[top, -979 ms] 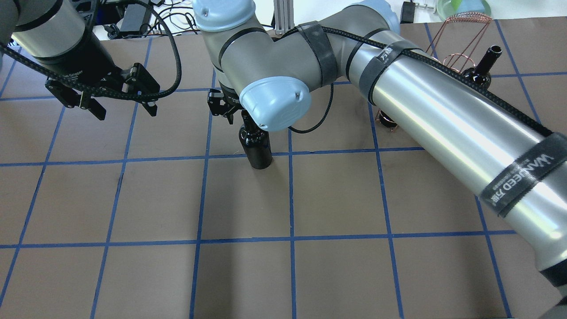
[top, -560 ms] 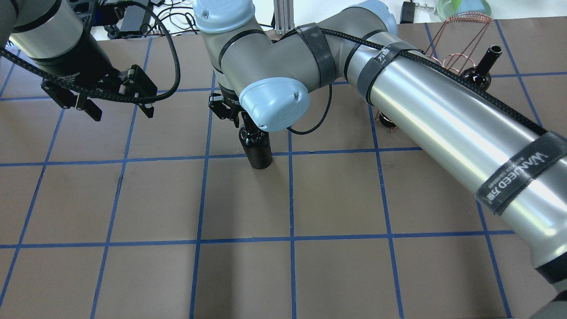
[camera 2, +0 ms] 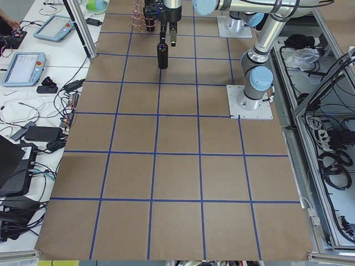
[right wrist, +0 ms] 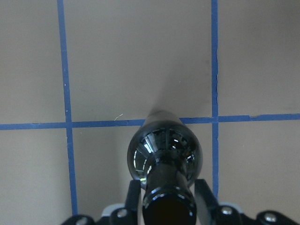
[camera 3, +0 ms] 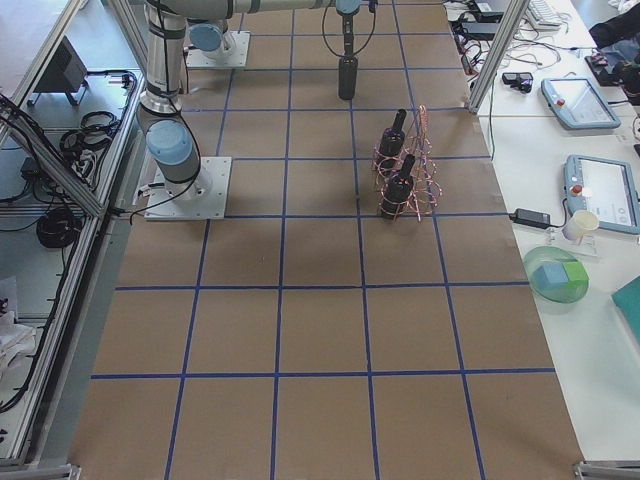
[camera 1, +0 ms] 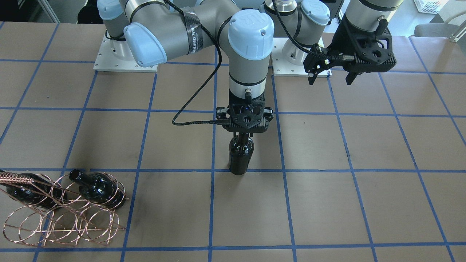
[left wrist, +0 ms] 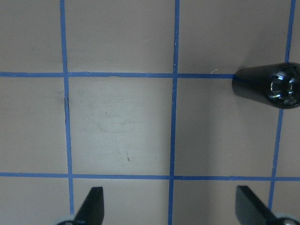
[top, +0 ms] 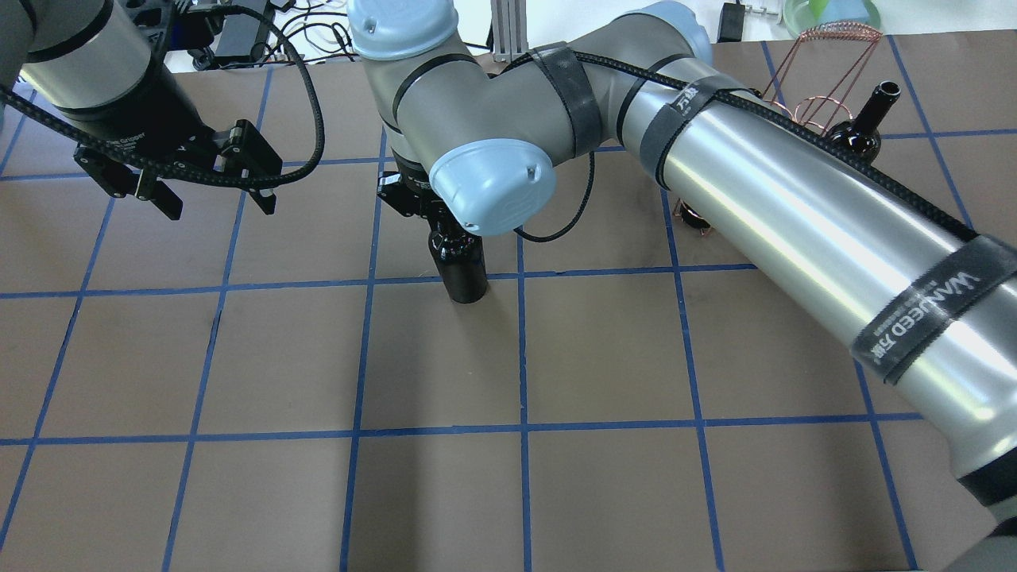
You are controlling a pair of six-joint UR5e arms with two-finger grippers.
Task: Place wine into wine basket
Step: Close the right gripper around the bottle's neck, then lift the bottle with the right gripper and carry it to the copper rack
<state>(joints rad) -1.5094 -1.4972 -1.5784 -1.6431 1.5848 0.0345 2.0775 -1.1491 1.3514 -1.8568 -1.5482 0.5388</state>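
Observation:
A dark glossy wine bottle (camera 1: 240,157) stands upright on the brown table near the middle. It also shows in the overhead view (top: 462,272) and the right wrist view (right wrist: 164,152). My right gripper (camera 1: 243,136) is closing on its neck from above, with a finger (right wrist: 134,192) on each side. The copper wire wine basket (camera 1: 62,218) lies at the table's far right end from me, holding two more dark bottles (camera 1: 96,187). My left gripper (camera 1: 329,79) hangs open and empty above the table on my left; its fingertips (left wrist: 93,202) are wide apart.
The table is brown with a blue tape grid. My right forearm (top: 794,214) stretches across the right half of the overhead view and hides most of the basket (top: 826,56). Tablets and cables lie on side benches beyond the table (camera 3: 575,105).
My right gripper's fingers have closed in on the bottle's neck. My left gripper has drifted slightly left and stays open. The bottle has not moved.

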